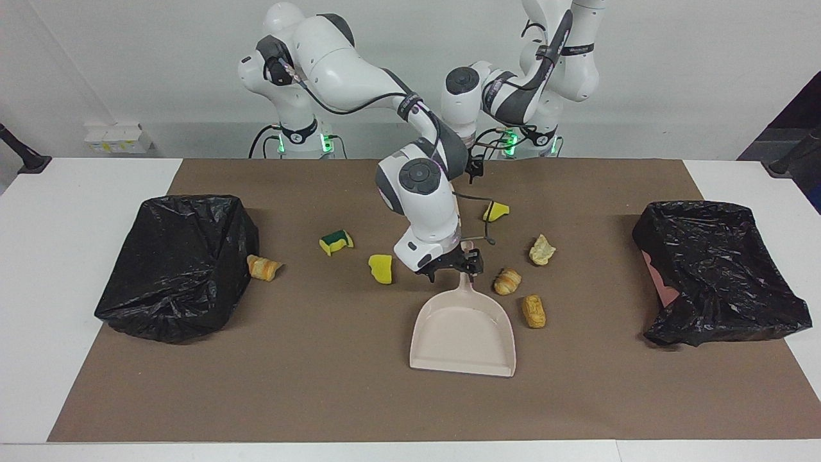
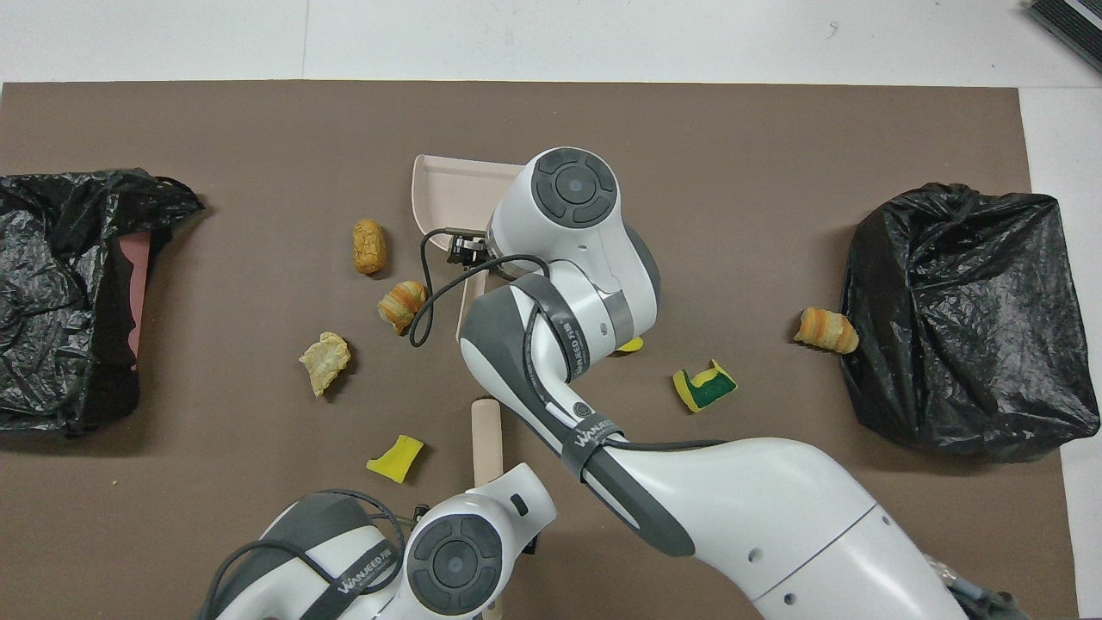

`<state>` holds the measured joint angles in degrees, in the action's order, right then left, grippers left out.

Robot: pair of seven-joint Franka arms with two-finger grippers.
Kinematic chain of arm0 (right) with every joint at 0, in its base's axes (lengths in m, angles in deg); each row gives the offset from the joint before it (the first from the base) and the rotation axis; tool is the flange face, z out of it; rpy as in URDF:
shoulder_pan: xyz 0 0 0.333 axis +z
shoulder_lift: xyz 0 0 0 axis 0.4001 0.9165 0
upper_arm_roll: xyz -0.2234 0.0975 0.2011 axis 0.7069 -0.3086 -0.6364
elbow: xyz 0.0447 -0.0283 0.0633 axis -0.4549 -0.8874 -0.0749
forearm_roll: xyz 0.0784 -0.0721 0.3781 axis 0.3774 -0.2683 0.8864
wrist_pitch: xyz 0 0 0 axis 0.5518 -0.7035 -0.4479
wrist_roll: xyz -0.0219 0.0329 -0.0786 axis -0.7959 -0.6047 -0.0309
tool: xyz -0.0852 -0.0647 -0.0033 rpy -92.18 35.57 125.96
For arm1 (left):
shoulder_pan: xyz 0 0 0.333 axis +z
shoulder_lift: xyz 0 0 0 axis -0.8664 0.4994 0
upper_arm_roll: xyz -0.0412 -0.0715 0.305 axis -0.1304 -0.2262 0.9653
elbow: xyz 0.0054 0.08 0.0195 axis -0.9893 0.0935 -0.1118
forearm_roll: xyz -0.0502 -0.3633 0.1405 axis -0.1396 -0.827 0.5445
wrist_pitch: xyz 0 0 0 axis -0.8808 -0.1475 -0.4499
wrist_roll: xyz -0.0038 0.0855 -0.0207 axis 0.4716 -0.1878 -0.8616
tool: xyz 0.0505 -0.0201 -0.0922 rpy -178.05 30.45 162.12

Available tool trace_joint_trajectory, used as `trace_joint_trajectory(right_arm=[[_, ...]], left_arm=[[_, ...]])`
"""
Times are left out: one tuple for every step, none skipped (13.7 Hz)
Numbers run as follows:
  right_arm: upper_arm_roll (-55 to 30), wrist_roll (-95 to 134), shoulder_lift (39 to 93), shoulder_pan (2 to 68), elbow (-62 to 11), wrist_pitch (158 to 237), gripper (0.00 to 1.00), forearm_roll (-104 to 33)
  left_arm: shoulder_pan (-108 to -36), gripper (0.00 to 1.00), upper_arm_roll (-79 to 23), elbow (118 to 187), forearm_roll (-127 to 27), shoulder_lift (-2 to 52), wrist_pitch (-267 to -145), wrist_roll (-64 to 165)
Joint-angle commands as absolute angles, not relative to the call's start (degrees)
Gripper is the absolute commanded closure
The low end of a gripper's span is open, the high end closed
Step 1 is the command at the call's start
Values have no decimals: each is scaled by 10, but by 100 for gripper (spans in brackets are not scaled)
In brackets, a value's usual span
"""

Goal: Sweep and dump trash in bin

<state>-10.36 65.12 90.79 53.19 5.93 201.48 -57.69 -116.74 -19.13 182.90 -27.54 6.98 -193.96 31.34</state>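
Trash (image 1: 381, 268) lies loose on the brown mat (image 1: 321, 391) covering the desk (image 1: 64, 256), none of it collected yet. There are seven scraps between two bins:
- three yellow sponge chunks, porous and rough-cut, one with a green back (image 1: 336, 241);
- four tan, crusty bread-like lumps.

Three lumps sit just beside the dustpan (image 1: 463, 327), toward the left arm's end. One lump (image 1: 263, 267) rests just beside the bin (image 1: 179, 263) at the right arm's end.

The dustpan is smooth beige plastic, a flat tray with raised walls. It lies flat, handle toward the robots and mouth away, so it can be taken from the robots' end.

The right pincer (image 1: 457, 264) is above that handle, not yet taking hold. It is still apart, only beginning to close.

The left pincer (image 1: 474, 169) is low over the handle end of the brush (image 2: 486, 430) and stands apart, holding nothing. The brush is a slim beige stick lying lengthwise, nearer the robots than the dustpan.

Both bins are lined with crinkled, glossy black film. The second bin (image 1: 718, 269) slumps open.
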Motion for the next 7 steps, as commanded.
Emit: trace_joint_trajectory(right_arm=[[-106, 668, 920, 540, 78, 2019, 25, -571], [-106, 670, 922, 543, 78, 2020, 29, -571], [-106, 672, 925, 547, 78, 2022, 37, -571], [-106, 671, 927, 549, 78, 2022, 37, -572], [-106, 671, 927, 551, 78, 2022, 38, -573], [-105, 671, 927, 552, 77, 2022, 40, -573], [-105, 671, 926, 553, 75, 2022, 41, -573]], left_arm=[[-1193, 0, -181, 1856, -312, 52, -1957, 301], [-1199, 0, -181, 1857, -324, 56, -1957, 301], [-1207, 5, -180, 1864, -333, 56, -1957, 300], [-1207, 18, -180, 1866, -337, 55, -1955, 293], [-1207, 27, -180, 1863, -337, 57, -1956, 280], [-1206, 36, -180, 1863, -337, 57, -1956, 279], [-1206, 49, -180, 1863, -337, 56, -1950, 278]])
